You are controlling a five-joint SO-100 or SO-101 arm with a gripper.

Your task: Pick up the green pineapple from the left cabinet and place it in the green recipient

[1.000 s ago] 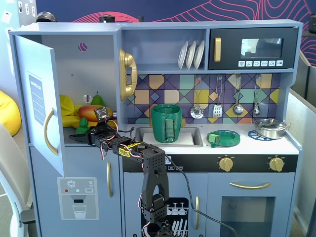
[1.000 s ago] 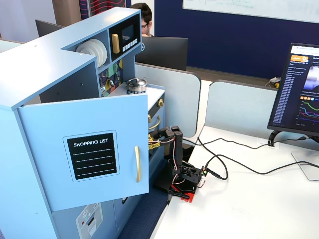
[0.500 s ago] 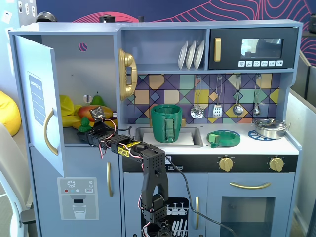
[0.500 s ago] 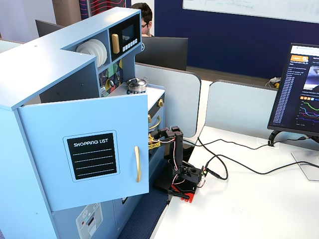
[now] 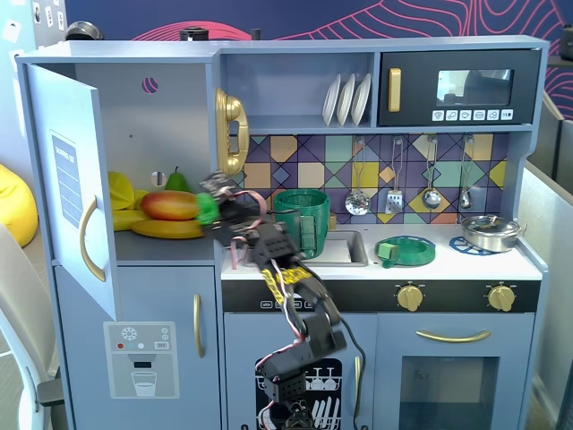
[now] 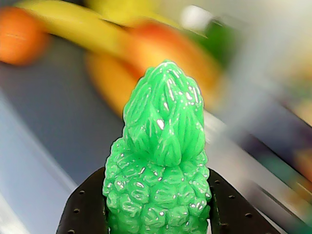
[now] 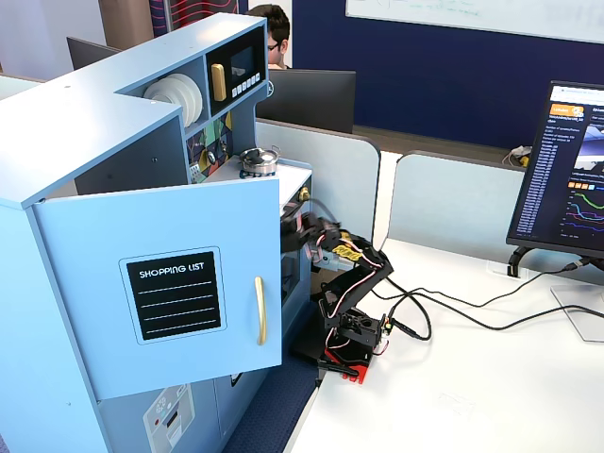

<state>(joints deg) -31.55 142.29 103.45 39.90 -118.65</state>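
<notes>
We see the small, bumpy, all-green plastic toy pineapple [image 6: 158,161] pinched between the black fingers [image 6: 85,212] of the robot's two-finger gripper [image 5: 212,208], leafy crown pointing away from the wrist camera. In a fixed view the gripper holds it at the open front of the pale blue-grey toy cabinet [image 5: 134,134], just ahead of the mango [image 5: 170,205] and bananas [image 5: 166,228]. The pickup looks done. We judge that carrying it rightward to the tall dark-green cylindrical pot [image 5: 302,218] beside the arm remains.

open cabinet door [image 5: 67,179] flanks gripper [image 5: 213,210].
</notes>
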